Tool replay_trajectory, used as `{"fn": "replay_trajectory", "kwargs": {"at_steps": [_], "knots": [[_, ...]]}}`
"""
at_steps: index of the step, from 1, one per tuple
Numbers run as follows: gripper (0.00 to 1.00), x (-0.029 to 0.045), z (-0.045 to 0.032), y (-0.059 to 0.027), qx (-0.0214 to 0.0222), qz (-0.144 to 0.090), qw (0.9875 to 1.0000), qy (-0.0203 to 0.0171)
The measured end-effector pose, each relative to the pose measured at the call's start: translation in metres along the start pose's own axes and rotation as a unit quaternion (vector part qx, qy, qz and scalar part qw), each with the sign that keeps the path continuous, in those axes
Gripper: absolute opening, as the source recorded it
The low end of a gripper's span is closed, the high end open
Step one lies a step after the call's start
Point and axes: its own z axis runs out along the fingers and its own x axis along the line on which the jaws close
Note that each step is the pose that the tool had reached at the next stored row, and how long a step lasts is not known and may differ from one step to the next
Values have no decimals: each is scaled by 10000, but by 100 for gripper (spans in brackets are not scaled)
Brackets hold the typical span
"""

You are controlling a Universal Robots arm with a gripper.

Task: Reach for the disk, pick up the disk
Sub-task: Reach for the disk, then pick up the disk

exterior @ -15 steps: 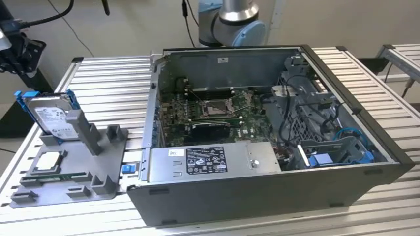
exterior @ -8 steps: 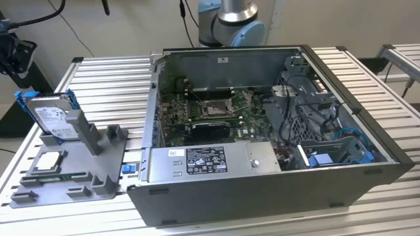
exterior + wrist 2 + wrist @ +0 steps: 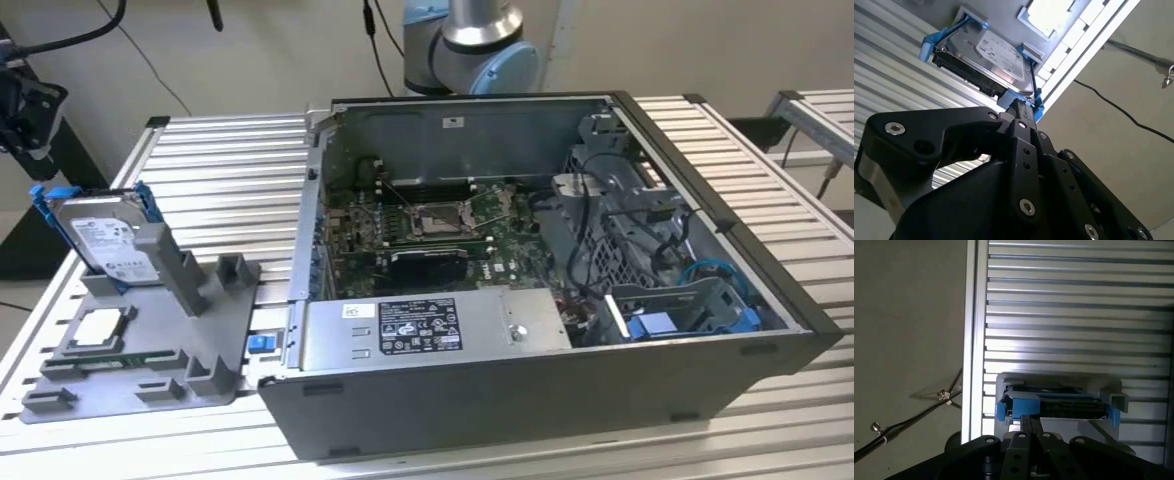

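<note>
Silver slats of the table [image 3: 220,170] carry the open computer case [image 3: 534,395] in the middle of the exterior view and the grey tray [image 3: 147,365] at the lower left. At the tray's far end, middle left of the frame, the disk [image 3: 107,243] stands leaning, not lifted. Its label faces the camera and a little upward. Its long axis runs steeply from upper left to lower right, with the blue bracket along both long sides. In the second wrist view the gripper [image 3: 1023,106] points at the bracket's edge, and its fingers look closed together on nothing. I judge the reach is well advanced, while the grasp and the lift are not done.
</note>
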Motion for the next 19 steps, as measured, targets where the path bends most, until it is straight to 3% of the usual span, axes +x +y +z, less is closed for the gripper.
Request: {"fn": "replay_trajectory", "kwargs": {"at_steps": [5, 11, 19], "knots": [[0, -2, 0, 0, 0, 0, 10000, 0], [0, -58, 2, -1, 0, 59, 10000, -2], [0, -60, 2, -1, 0, 78, 10000, -2]]}}
